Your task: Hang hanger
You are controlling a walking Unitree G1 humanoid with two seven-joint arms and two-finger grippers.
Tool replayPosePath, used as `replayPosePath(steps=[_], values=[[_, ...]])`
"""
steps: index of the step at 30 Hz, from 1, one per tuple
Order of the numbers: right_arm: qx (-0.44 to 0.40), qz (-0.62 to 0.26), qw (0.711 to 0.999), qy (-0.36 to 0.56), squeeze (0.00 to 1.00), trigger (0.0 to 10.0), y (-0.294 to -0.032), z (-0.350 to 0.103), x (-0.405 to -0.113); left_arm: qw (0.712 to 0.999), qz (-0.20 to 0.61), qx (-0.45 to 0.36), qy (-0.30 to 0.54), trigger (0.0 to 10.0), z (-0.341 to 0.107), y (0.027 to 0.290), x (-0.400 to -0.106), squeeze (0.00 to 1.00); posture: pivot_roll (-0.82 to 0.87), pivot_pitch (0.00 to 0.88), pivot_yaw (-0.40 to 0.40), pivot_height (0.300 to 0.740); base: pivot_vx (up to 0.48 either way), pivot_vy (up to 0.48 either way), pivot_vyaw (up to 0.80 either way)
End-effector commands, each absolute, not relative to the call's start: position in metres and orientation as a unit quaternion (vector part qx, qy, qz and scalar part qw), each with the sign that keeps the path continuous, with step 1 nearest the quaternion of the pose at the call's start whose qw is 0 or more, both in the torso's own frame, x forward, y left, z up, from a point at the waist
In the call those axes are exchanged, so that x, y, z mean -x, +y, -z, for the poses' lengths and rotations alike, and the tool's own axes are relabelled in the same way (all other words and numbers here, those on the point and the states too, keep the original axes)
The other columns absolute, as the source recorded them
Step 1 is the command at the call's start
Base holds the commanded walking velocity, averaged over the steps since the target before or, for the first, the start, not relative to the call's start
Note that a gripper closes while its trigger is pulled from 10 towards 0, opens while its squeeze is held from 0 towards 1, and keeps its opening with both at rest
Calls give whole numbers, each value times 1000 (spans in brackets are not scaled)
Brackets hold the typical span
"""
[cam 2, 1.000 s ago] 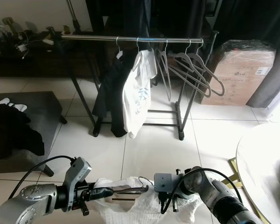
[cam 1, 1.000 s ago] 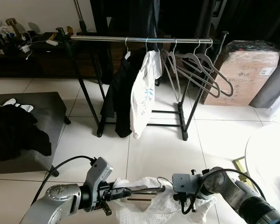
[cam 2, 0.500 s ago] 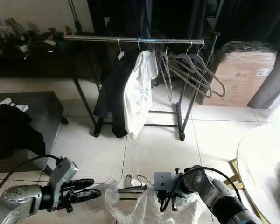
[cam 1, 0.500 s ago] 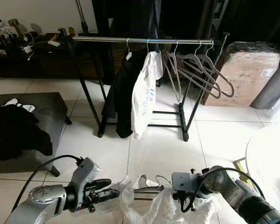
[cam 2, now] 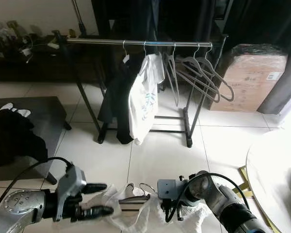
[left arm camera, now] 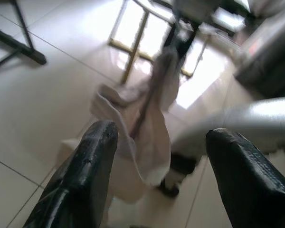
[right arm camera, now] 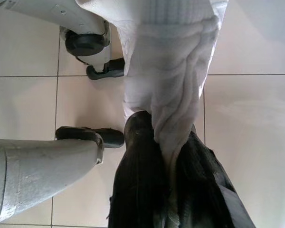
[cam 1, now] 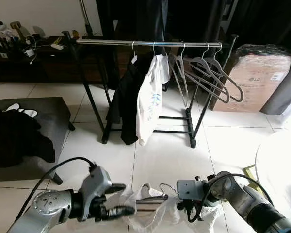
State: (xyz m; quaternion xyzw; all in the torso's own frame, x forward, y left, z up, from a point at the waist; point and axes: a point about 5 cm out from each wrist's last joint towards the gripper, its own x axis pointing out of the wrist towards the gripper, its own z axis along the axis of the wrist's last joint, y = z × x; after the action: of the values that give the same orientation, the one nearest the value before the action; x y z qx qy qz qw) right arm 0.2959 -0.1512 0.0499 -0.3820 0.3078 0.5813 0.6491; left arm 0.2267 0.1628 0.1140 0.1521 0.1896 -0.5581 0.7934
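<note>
Holding white garment w/ right gripper; left gripper open beside.

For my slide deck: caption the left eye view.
Right end effector grips the white garment on its hanger; left end effector is open beside it, before the clothes rack.

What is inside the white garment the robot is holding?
A hanger sits inside the white garment; its hook and upper shoulders show, the rest is covered by cloth. The right gripper pinches the fabric.
</note>
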Motion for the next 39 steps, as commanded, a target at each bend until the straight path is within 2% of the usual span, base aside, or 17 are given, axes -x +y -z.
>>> replayPosePath(steps=[1,5,10,15,22,23,24,25,31,39], values=[[383,-601,642,282,0,0,-142,-60,-298,785,565,-178,181,10000,-111,154,-229,0,81,158,-12,740,0,0,0],[379,-622,627,275,0,0,-138,-62,-295,752,598,-211,178,10000,-112,149,-231,0,81,164,-12,740,0,0,0],[374,-636,619,269,0,0,-133,-64,-293,755,601,-217,151,10000,-114,145,-241,0,75,166,-6,740,0,0,0],[361,-664,601,259,0,0,-126,-72,-289,727,635,-218,140,10000,-112,136,-244,0,64,169,-1,740,0,0,0],[361,-667,600,255,0,0,-121,-74,-289,698,668,-197,165,10000,-105,132,-242,0,58,168,6,740,0,0,0],[361,-667,600,255,0,0,-121,-74,-289,695,670,-200,167,4706,-105,132,-242,0,57,168,6,740,0,0,0],[361,-667,600,255,0,0,-121,-74,-289,694,670,-203,168,4706,-104,132,-243,0,56,168,7,740,0,0,0],[361,-667,600,254,0,0,-120,-75,-290,689,675,-203,171,0,-103,132,-243,0,56,168,8,740,0,0,0],[360,-667,600,254,0,0,-119,-75,-290,683,678,-208,175,0,-100,130,-244,0,56,166,12,740,0,0,0],[360,-664,604,253,0,0,-118,-78,-292,690,669,-213,174,0,-94,125,-246,0,54,167,13,740,0,0,0]])
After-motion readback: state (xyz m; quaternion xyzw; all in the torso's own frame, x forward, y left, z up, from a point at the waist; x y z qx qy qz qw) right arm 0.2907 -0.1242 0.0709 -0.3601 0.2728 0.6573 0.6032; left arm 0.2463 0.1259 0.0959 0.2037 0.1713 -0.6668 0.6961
